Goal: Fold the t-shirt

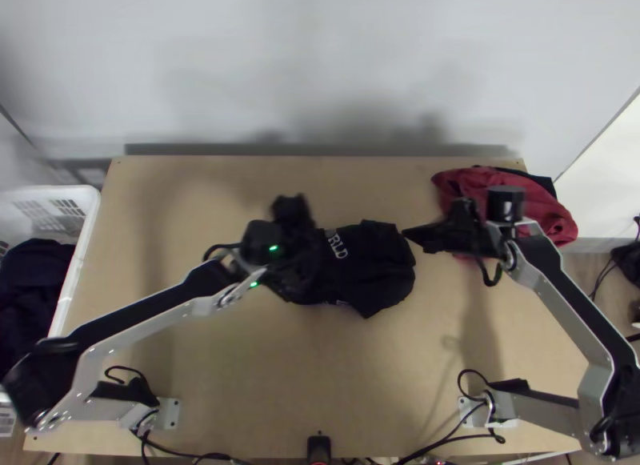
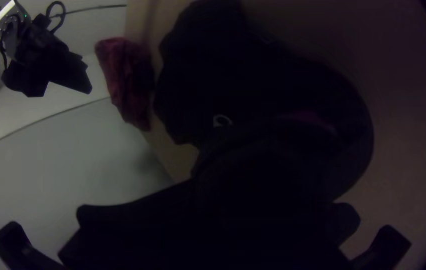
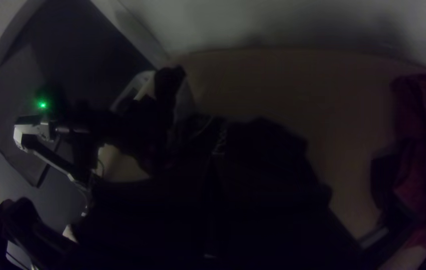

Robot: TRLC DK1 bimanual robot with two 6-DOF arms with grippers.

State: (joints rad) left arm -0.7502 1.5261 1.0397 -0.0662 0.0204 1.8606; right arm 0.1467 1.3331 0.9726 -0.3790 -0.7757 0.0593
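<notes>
Currently, you find the dark t-shirt bunched beneath the left gripper, near the right gripper; the right jaws look closed, but you cannot determine whether they are empty, nor the left jaw state. 1 white basket holds dark cloth.

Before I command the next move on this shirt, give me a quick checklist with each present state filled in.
1. T-shirt wholly on the table: not ok, partly lifted, near the middle.
2. Shirt clear of the red cloth: ok, bare wood between them.
3. Shirt neat and square: not ok, its outline is uneven.
4. Left gripper holding fabric: cannot tell, it is over the shirt's left end, dark on dark.
5. Right gripper holding fabric: cannot tell, its tip is closed at the right end's far edge.
6. Grippers clear of each other: ok, they are at opposite ends of the shirt.
</notes>
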